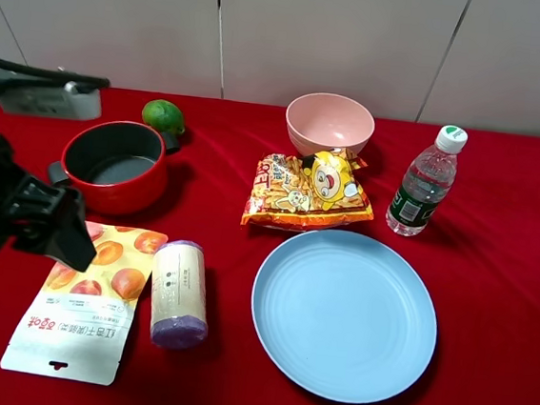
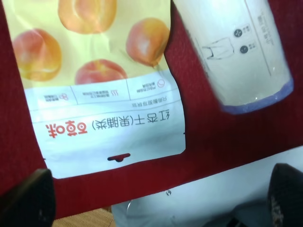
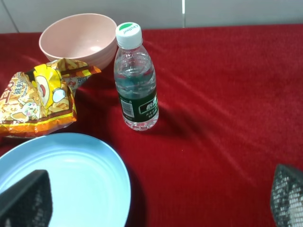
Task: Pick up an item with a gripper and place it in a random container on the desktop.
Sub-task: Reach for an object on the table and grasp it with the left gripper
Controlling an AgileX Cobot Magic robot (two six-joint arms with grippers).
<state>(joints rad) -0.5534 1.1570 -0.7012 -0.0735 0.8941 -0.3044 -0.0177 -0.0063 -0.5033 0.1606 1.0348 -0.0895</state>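
Observation:
The roll of pale purple bags (image 1: 180,292) in its cream label lies on the red cloth, between the peach pouch and the light blue plate (image 1: 343,313). My left gripper (image 1: 64,235) hovers over the pouch's upper left, left of the roll. In the left wrist view the left gripper (image 2: 158,208) is open and empty, with the roll (image 2: 236,52) ahead and to one side. My right gripper (image 3: 156,203) is open and empty and held high, away from the plate. The right arm is out of the exterior high view.
A peach-printed pouch (image 1: 84,299) lies left of the roll. A red pot (image 1: 116,164) and a green fruit (image 1: 163,115) sit at the back left. A pink bowl (image 1: 329,122), a chip bag (image 1: 307,192) and a water bottle (image 1: 427,182) stand behind the plate.

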